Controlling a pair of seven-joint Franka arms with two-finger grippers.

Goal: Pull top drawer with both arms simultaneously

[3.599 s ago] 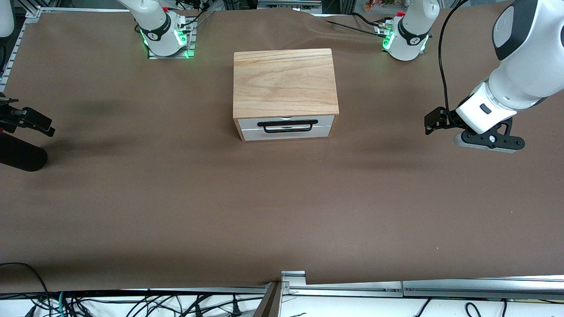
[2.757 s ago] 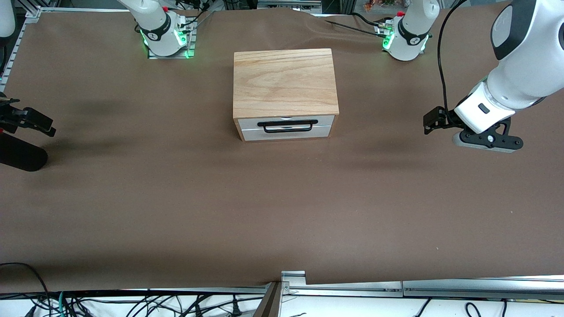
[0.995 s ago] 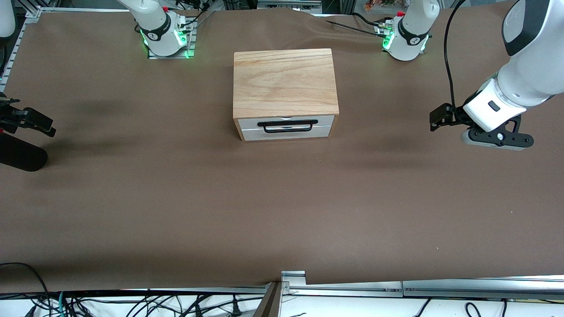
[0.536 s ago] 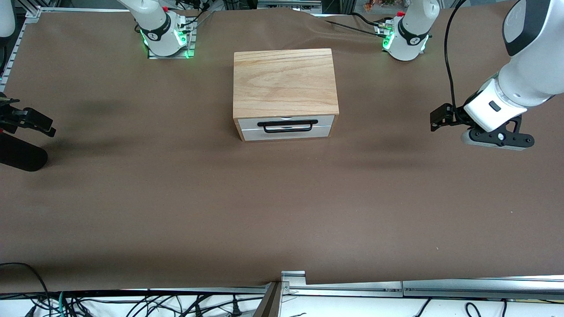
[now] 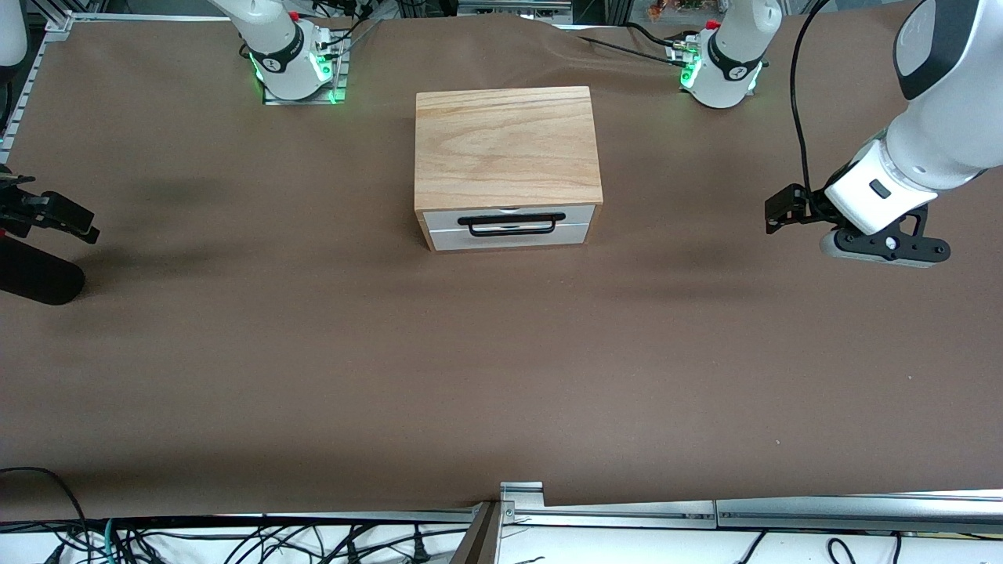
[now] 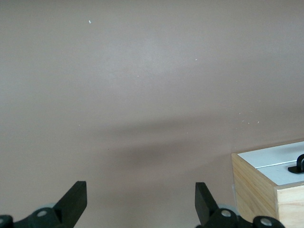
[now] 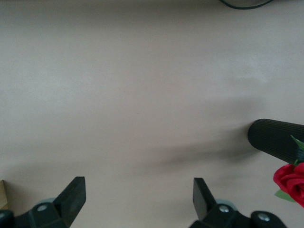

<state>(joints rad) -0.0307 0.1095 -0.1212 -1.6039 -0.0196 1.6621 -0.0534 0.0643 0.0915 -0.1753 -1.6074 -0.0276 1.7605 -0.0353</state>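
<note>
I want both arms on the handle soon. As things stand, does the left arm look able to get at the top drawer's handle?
Probably yes. The left gripper hangs open over bare table toward its own end, and nothing lies between it and the black handle on the top drawer, which faces the front camera.

- I see a wide table covered in brown matte sheeting (image 5: 313,352).
- A light-oak cabinet box with a grained top (image 5: 505,145) sits on it, between my two arm bases.
</note>
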